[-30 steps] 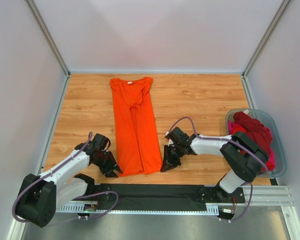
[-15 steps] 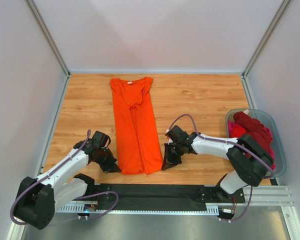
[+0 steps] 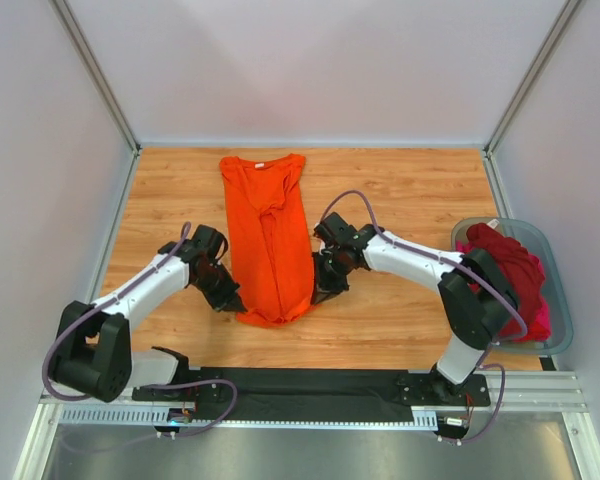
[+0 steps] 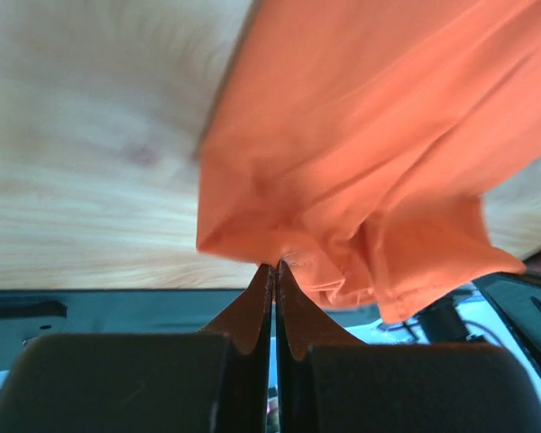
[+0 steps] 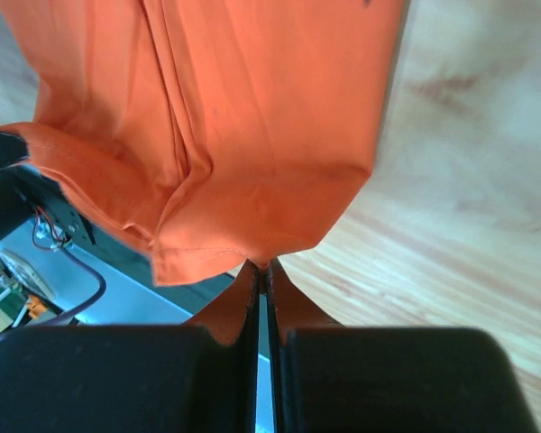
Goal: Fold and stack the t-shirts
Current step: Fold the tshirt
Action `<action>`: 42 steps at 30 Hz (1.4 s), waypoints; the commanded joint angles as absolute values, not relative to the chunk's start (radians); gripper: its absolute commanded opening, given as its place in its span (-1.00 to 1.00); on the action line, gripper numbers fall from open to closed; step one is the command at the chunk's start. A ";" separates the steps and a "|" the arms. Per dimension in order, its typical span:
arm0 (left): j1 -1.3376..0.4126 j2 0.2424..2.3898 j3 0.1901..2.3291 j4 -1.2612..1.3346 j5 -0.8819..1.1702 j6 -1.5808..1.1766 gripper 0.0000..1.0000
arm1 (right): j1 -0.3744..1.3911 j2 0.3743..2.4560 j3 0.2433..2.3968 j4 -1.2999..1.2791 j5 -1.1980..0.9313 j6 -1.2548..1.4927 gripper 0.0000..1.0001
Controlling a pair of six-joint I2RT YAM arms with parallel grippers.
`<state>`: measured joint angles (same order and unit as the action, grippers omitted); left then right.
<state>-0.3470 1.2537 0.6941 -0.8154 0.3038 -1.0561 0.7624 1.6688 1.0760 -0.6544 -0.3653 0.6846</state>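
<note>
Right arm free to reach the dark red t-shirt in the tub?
Probably not yet: the right gripper is shut on the bright orange cloth t-shirt, though the grey-blue plastic tub lies uncovered.

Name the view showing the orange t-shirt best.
Top external: the bright orange cloth t-shirt lies entire, collar to hem. The wrist views show only hem corners pinched by the left tool and right tool.

wood-grain tabletop (image 3: 410, 190); plain white walls (image 3: 320, 70); metal corner posts (image 3: 98, 75); even light.
</note>
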 commanded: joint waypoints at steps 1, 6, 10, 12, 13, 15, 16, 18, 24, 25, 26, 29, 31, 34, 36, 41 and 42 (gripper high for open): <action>-0.304 1.321 0.828 -0.844 0.276 -0.983 -1.00 | 0.729 1.751 1.234 -0.748 -0.331 0.595 -0.99; -0.226 1.460 0.965 -0.858 0.261 -0.940 -1.00 | 0.684 1.884 1.440 -0.845 -0.325 0.517 -0.99; -0.184 1.610 1.133 -0.887 0.255 -0.910 -1.00 | 0.643 1.999 1.630 -0.909 -0.298 0.471 -0.99; -0.166 1.653 1.182 -0.894 0.252 -0.904 -1.00 | 0.627 2.077 1.760 -0.963 -0.282 0.450 -0.99; -0.144 1.695 1.227 -0.894 0.253 -0.902 -1.00 | 0.611 2.100 1.799 -0.977 -0.275 0.445 -0.99; -0.117 1.738 1.279 -0.897 0.265 -0.897 -1.00 | 0.595 2.166 1.918 -1.008 -0.268 0.442 -0.99; -0.111 1.784 1.340 -0.902 0.268 -0.890 -1.00 | 0.578 2.190 1.960 -1.014 -0.262 0.437 -0.99; -0.094 1.830 1.409 -0.928 0.272 -0.879 -1.00 | 0.565 2.251 2.066 -1.028 -0.259 0.434 -0.99; -0.051 1.963 1.637 -0.977 0.282 -0.870 -1.00 | 0.522 2.365 2.258 -1.032 -0.236 0.431 -0.99; -0.048 1.991 1.676 -0.980 0.281 -0.868 -1.00 | 0.515 2.382 2.279 -1.019 -0.242 0.431 -0.99; -0.043 2.005 1.696 -0.989 0.281 -0.867 -1.00 | 0.512 2.390 2.287 -1.008 -0.248 0.434 -0.99; -0.028 2.055 1.743 -1.000 0.288 -0.859 -1.00 | 0.506 2.408 2.296 -0.941 -0.279 0.445 -0.99; -0.018 2.081 1.755 -0.991 0.290 -0.857 -1.00 | 0.505 2.418 2.298 -0.913 -0.273 0.451 -0.99; -0.008 2.115 1.775 -0.979 0.292 -0.848 -1.00 | 0.497 2.437 2.306 -0.855 -0.287 0.454 -0.99; -0.008 2.135 1.792 -0.971 0.305 -0.839 -1.00 | 0.492 2.457 2.327 -0.819 -0.288 0.454 -0.99; 0.015 2.189 1.845 -0.891 0.359 -0.812 -1.00 | 0.465 2.487 2.350 -0.750 -0.281 0.486 -0.99; 0.017 2.213 1.880 -0.923 0.345 -0.807 -0.96 | 0.456 2.496 2.352 -0.741 -0.291 0.500 -0.92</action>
<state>-0.0025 2.1895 1.7908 -0.9390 0.3157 -0.8452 0.4904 2.4767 2.2963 -0.8421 -0.2752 0.4644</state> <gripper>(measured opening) 0.007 0.012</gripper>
